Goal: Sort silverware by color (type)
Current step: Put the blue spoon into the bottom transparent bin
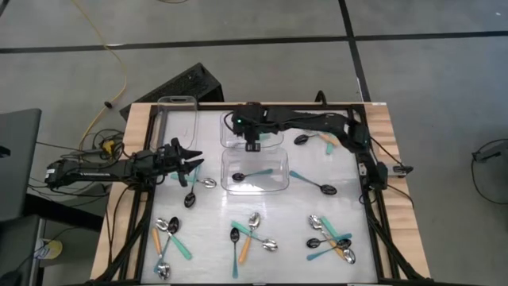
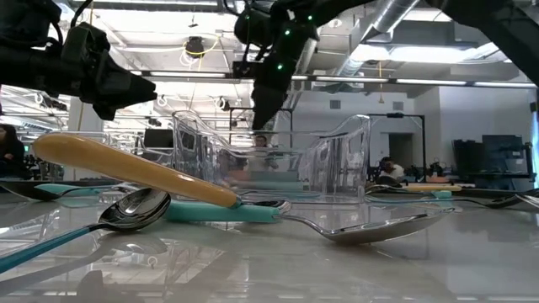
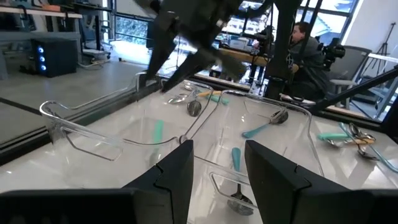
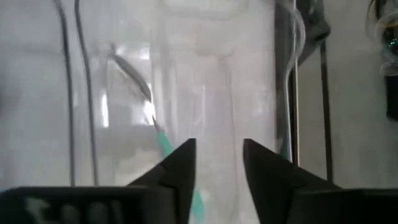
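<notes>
My right gripper point(image 1: 252, 145) hangs open over the clear tubs in the middle of the table, high above them in the low view point(image 2: 265, 101). In its wrist view point(image 4: 217, 168) a teal-handled silver spoon point(image 4: 152, 124) lies below inside a tub, untouched. The nearer tub point(image 1: 274, 184) holds a teal-handled spoon point(image 1: 252, 174). My left gripper point(image 1: 188, 164) hovers open left of that tub, above the table. In its wrist view point(image 3: 217, 177) a teal-handled spoon point(image 3: 236, 174) lies in that tub just ahead of the fingers. Many more spoons lie scattered along the near half point(image 1: 250, 237).
A third clear tub point(image 1: 176, 111) stands at the far left corner, another point(image 1: 230, 127) under my right arm. Spoon clusters lie near left point(image 1: 167, 238), near right point(image 1: 329, 240) and far right point(image 1: 313, 140). A single spoon point(image 1: 316, 185) lies right of the near tub. People sit beyond the table point(image 3: 305, 50).
</notes>
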Robot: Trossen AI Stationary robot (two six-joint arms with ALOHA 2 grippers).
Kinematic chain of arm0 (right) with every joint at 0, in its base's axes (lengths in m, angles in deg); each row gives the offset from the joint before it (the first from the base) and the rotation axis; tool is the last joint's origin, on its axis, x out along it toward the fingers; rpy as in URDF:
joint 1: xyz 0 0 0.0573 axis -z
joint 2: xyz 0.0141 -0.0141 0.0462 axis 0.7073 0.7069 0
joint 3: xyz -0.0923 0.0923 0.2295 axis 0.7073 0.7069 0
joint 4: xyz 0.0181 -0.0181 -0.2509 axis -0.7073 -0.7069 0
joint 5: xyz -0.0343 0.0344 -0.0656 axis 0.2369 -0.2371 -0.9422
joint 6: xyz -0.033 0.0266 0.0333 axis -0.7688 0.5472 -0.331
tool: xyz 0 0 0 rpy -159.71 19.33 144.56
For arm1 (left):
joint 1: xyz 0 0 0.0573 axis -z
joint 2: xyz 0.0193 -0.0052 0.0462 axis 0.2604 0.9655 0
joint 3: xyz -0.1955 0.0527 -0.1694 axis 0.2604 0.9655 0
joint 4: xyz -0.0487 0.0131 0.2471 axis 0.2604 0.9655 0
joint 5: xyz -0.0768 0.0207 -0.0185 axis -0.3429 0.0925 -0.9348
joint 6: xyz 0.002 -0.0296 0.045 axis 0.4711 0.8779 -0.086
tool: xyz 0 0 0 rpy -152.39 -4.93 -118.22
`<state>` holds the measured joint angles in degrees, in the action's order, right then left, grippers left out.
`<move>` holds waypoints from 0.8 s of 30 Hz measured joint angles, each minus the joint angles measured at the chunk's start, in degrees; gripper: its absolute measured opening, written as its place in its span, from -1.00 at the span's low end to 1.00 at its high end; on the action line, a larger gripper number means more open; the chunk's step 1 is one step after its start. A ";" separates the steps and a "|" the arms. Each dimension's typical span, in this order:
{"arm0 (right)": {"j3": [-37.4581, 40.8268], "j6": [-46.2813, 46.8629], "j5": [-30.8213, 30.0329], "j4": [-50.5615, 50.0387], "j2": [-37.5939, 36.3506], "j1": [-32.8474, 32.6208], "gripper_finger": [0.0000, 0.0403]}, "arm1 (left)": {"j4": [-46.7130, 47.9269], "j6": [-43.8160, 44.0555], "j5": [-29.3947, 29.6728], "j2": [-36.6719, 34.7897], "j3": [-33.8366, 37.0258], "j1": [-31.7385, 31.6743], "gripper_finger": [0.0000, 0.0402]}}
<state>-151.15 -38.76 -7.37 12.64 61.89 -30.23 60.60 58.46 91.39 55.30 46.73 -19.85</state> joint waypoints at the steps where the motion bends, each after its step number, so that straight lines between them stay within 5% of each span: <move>1: -0.32 0.17 0.00 -1.24 -0.85 0.00 -0.13 | 0.00 0.00 0.00 0.00 0.00 0.00 -0.35; 6: -1.11 6.28 0.61 -9.86 -8.24 -0.98 0.08 | 1.28 0.52 -1.34 -0.02 0.00 0.00 -0.35; 11: 4.07 16.50 9.68 -18.15 -17.26 -3.40 0.11 | 4.67 0.42 -5.24 0.00 0.00 0.00 -0.35; 19: 30.46 28.60 9.06 -9.58 -36.69 -13.10 0.08 | 4.90 -0.44 -6.12 0.00 0.00 0.00 -0.35; 24: 44.70 48.67 9.06 -4.27 -46.59 -22.21 0.07 | 4.27 -2.99 -5.97 0.00 0.00 0.00 -0.35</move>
<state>-106.46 9.91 1.70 8.38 15.30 -52.44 64.86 55.46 85.42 55.30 46.73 -19.85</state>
